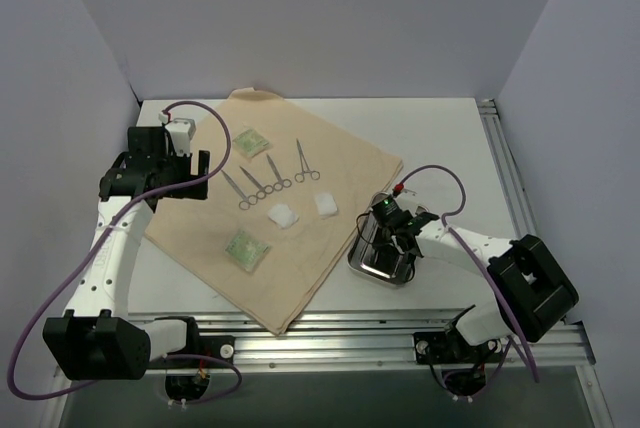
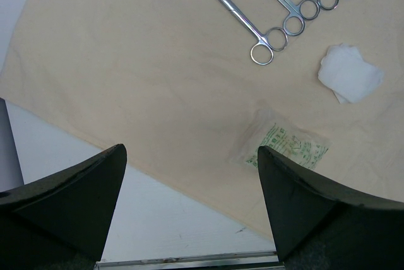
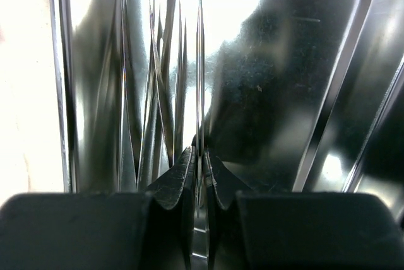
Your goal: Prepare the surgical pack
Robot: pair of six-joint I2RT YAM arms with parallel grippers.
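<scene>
While the right pincer (image 1: pixel 392 231) pinches a slim steel tool (image 3: pixel 200 62) over the tray (image 1: pixel 362 265), forceps (image 1: pixel 262 186) lie at ten o'clock, nearer the spread left pincer (image 2: pixel 190 151).

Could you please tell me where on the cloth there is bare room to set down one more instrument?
Free: the near corner of the cloth, below the near green packet and gauze pads; also its right corner, between the gauze and the steel tray. Crowded: the middle, around the forceps row.

Top view evenly lit w/ soft shadows; left wrist sharp, bright; right wrist has hard glare off tray (image 3: pixel 208 5), left edge blown out, foreground blurry.
</scene>
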